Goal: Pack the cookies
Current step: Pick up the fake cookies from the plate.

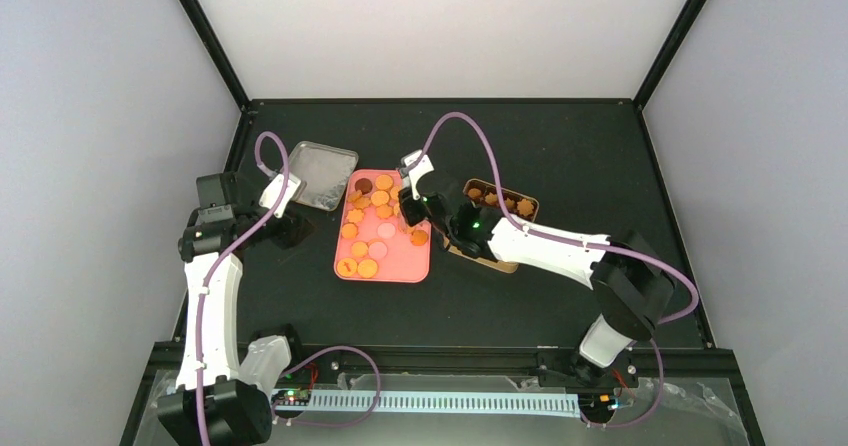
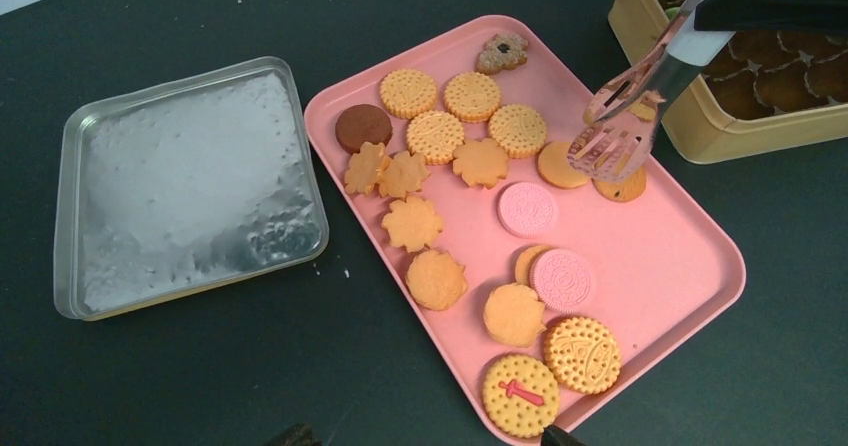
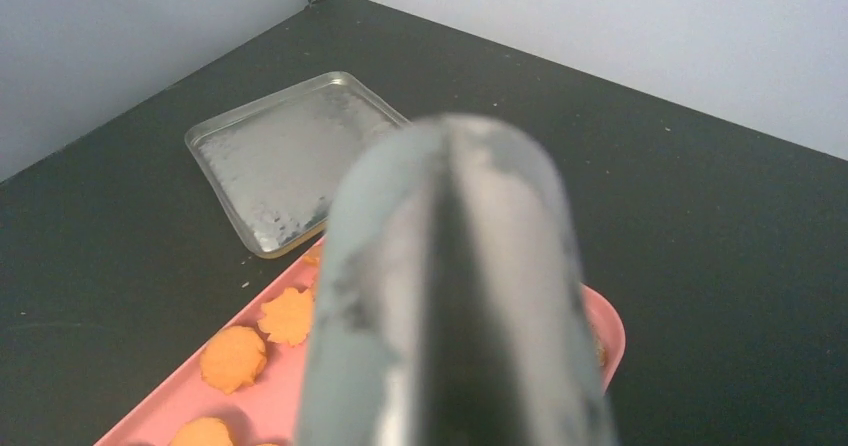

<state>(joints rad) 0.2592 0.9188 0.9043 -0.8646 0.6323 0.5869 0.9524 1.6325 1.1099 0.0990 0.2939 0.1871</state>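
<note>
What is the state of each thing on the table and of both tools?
Cookies, mostly loose on the pink tray
Lid, off, upturned, empty
Gold tin, open, few cookies inside
Tongs, tips apart over a tray cookie
Right tool, shut on the tongs
Left tool, open, empty

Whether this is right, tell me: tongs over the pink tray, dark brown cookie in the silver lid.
No: the left wrist view shows the dark brown cookie on the pink tray, not in the silver lid. The tongs are over the tray.
</note>
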